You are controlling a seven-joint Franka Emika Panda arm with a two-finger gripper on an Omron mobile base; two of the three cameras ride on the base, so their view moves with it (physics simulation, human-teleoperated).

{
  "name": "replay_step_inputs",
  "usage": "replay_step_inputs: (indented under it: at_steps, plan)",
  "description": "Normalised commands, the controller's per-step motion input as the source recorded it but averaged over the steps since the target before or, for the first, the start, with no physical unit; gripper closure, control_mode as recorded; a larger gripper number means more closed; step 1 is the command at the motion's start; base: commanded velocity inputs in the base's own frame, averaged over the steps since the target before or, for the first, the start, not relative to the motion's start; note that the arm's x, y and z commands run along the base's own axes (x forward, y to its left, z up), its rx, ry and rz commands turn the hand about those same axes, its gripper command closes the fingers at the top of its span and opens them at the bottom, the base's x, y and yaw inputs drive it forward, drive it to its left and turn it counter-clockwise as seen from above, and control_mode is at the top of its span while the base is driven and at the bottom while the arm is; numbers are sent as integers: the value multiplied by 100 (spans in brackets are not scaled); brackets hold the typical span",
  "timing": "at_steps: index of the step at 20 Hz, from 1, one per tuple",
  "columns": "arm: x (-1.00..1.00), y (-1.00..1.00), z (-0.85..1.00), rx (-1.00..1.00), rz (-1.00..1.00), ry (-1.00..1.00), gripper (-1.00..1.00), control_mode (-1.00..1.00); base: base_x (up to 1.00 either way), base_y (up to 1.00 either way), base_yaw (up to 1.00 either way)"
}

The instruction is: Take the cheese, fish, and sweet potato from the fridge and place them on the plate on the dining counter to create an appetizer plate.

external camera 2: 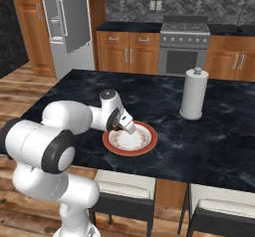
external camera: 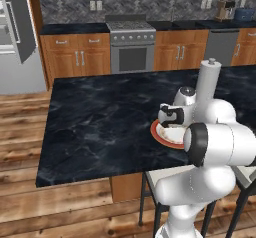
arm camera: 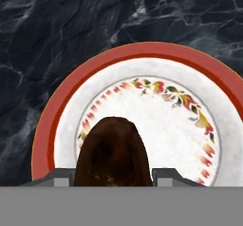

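The sweet potato (arm camera: pixel 113 151), a dark reddish-brown lump, sits between my gripper's (arm camera: pixel 114 176) finger tips, which are shut on it. It hangs over the plate (arm camera: pixel 142 49), a white plate with a broad red-brown rim. The plate (external camera 2: pixel 149 144) rests near the front edge of the dining counter (external camera: pixel 100 127), with my gripper (external camera 2: pixel 121 126) low over its left side. Across the room stands the fridge (external camera 2: pixel 64 27) with its door swung open. The cheese and the fish are out of view.
An upright paper towel roll (external camera 2: pixel 193 94) stands on the counter behind and to the right of the plate. Two stools (external camera 2: pixel 124 188) are tucked under the counter's front edge. A stove (external camera: pixel 131 44) and wooden cabinets line the back wall.
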Motion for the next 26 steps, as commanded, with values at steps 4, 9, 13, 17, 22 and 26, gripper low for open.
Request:
replay_step_inputs:
  at_steps: [4, 9, 13, 17, 22, 26]
  plan:
    - [18, 0, -8, 0, -1, 0, 100, -100, 0, 0, 0]
    - [7, 0, -21, 0, -1, 0, 100, -100, 0, 0, 0]
    - [13, -3, -36, 0, 0, 0, 100, -100, 0, 0, 0]
    - [18, -4, -36, 0, 0, 0, 100, -100, 0, 0, 0]
    - [25, -6, -23, 0, 0, 0, 100, -100, 0, 0, 0]
    - [26, -4, -15, 0, 0, 0, -100, -100, 0, 0, 0]
